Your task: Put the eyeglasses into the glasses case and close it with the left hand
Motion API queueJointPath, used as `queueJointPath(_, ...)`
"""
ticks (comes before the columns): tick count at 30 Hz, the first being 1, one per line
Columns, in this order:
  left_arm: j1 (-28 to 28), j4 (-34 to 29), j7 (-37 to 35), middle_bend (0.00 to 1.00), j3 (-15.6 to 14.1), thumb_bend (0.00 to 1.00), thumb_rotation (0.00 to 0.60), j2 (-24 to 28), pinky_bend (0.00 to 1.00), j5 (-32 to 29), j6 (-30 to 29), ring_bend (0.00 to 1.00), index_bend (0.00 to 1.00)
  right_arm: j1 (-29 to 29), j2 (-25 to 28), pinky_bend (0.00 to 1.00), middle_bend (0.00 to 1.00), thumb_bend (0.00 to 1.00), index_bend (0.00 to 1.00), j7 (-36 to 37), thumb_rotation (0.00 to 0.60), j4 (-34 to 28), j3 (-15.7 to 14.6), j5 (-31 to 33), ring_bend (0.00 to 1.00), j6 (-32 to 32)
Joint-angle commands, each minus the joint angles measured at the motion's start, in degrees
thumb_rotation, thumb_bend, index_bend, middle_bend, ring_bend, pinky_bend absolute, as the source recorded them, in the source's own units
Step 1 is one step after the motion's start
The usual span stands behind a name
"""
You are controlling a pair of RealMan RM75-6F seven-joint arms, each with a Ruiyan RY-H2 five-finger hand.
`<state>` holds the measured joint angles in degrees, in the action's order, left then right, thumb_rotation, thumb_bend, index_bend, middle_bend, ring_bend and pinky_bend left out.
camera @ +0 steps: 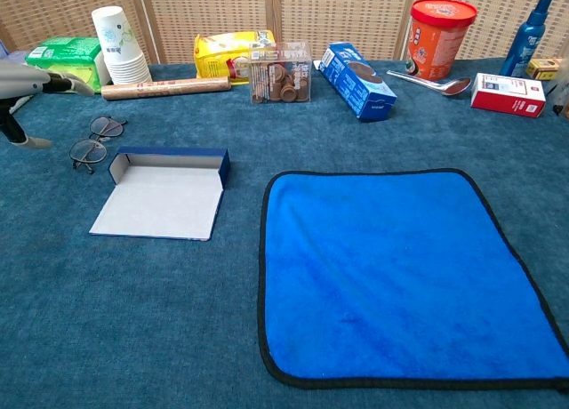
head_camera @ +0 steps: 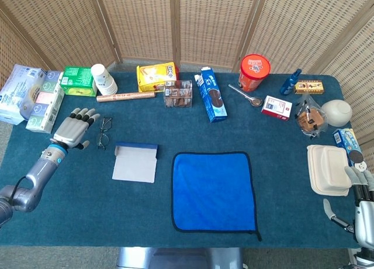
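Left hand spread beside the glasses, case lying open on the blue-green table.

The grey left hand point(head_camera: 75, 129) hovers flat with its fingers apart and nothing in it, just left of the thin wire-framed round eyeglasses point(head_camera: 103, 133), which lie on the teal cloth-covered table point(head_camera: 87, 210). The open flat glasses case with a white inside and dark blue rim point(head_camera: 135, 162) rests just right of the eyeglasses and left of the bright blue square cloth with a black border point(head_camera: 213, 190). The right hand point(head_camera: 361, 190) shows only partly at the table's lower right corner near the beige clamshell food box point(head_camera: 329, 169); whether it is spread or closed I cannot tell.
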<state>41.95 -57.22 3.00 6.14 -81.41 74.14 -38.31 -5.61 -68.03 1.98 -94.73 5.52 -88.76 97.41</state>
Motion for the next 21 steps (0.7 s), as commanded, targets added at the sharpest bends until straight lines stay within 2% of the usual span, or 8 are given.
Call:
queueJointPath(1, -0.2, 1.5, -1.1, 0.0, -0.4, 0.29, 0.6, -1.4, 0.0, 0.7, -0.9, 0.0, 0.0, -0.1, 0.1, 0.06, 0.13, 0.35, 0.11, 0.0, 0.427, -0.1, 0.0, 0.1, 0.0, 0.2)
queueJointPath(6, 0.5, 4.7, -2.0, 0.0, -1.1, 0.29, 0.6, -4.3, 0.0, 2.3, -1.6, 0.0, 0.0, -0.9, 0.2, 0.06, 0.13, 0.34, 0.12, 0.6, 0.424, 0.2, 0.0, 0.4, 0.0, 1.3)
queueJointPath(21, 1.3, 9.6, -1.5, 0.0, -2.0, 0.29, 0.6, -8.0, 0.0, 3.6, -2.7, 0.0, 0.0, -1.4, 0.3, 0.06, 0.13, 0.34, 0.12, 1.3, 0.426, 0.5, -0.2, 0.5, 0.0, 1.8)
